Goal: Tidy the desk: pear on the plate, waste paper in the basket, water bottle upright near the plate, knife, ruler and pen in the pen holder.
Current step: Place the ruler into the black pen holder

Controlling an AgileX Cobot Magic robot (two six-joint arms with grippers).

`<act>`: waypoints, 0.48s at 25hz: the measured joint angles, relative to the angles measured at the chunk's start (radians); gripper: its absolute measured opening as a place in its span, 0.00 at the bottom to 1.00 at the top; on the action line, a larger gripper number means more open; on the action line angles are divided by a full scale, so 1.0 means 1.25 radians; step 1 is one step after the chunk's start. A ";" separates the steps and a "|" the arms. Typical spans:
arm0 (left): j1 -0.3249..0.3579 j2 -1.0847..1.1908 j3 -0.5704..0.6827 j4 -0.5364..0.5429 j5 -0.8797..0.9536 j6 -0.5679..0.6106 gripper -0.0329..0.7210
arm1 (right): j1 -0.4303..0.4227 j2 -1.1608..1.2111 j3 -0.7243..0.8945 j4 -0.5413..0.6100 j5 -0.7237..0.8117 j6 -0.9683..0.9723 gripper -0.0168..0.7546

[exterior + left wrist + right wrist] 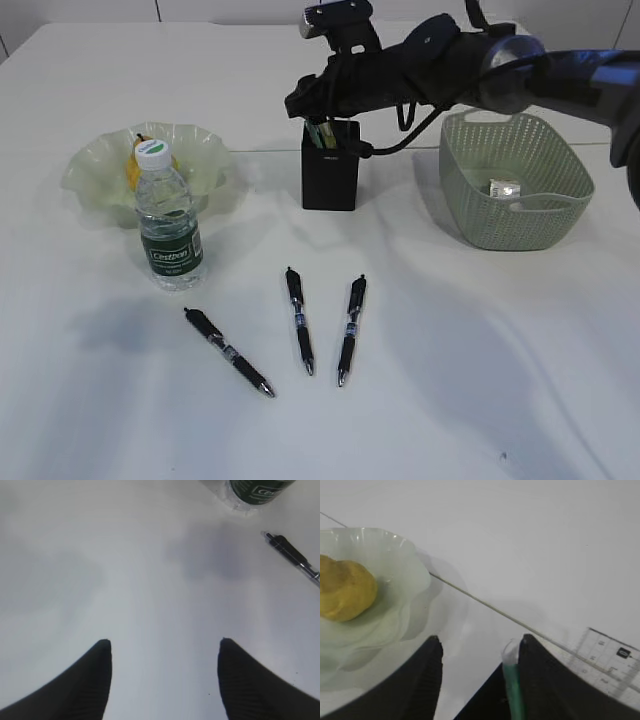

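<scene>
The yellow pear [135, 165] lies on the pale green plate [100, 170], and the water bottle [168, 225] stands upright in front of it. Three black pens [228, 351] [300, 320] [351, 330] lie on the table. My right gripper [325, 115] hovers over the black pen holder [330, 175]. It is open [480, 642], and a slim green tool [512, 685] with a clear tip, apparently the knife, leans on its right finger above the holder. The clear ruler [605, 660] pokes out beside it. My left gripper [164, 642] is open over bare table.
The green basket [515, 215] at the right holds the waste paper [507, 187]. In the left wrist view the bottle's base [255, 492] and one pen [295, 557] lie ahead to the right. A seam in the tabletop runs behind the holder.
</scene>
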State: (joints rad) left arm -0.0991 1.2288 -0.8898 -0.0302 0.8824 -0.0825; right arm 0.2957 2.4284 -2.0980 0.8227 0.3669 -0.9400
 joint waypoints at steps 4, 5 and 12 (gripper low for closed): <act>0.000 0.000 0.000 0.000 0.001 0.000 0.66 | 0.000 -0.037 0.000 -0.055 0.067 0.048 0.50; 0.000 0.000 0.000 0.000 0.003 0.000 0.66 | 0.000 -0.050 0.000 -0.090 0.082 0.080 0.50; 0.000 0.000 0.000 0.000 0.019 0.000 0.66 | 0.000 -0.148 0.000 -0.393 0.218 0.377 0.50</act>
State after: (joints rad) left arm -0.0991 1.2288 -0.8898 -0.0302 0.9056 -0.0825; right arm 0.2957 2.2435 -2.0980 0.3312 0.6398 -0.4686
